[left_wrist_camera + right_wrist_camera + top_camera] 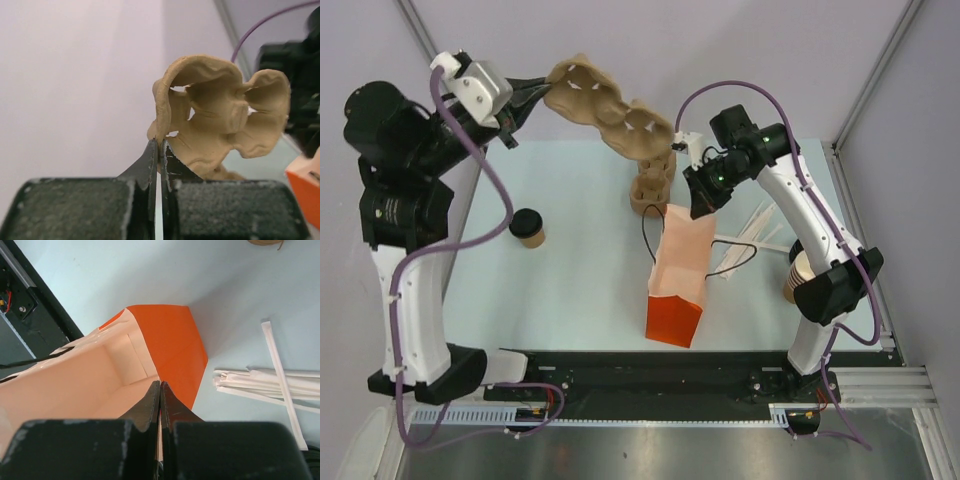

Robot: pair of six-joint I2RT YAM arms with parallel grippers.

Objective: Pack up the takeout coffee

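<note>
My left gripper (542, 95) is pinched shut on the rim of the moulded-pulp carrier (605, 105), which hangs raised. My right gripper (700, 205) clamps the top edge of the orange paper bag (678, 275). The black-lidded coffee cup (527, 228) stands on the table (590, 290) at nine o'clock from the bag, apart from both grippers. Wrapped straws (752, 232) lie at the bag's three o'clock.

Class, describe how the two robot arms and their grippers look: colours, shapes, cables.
The left arm and right arm share white curved shells, black joint housings and a looping purple cable. The left gripper and right gripper have black tapering fingers.
</note>
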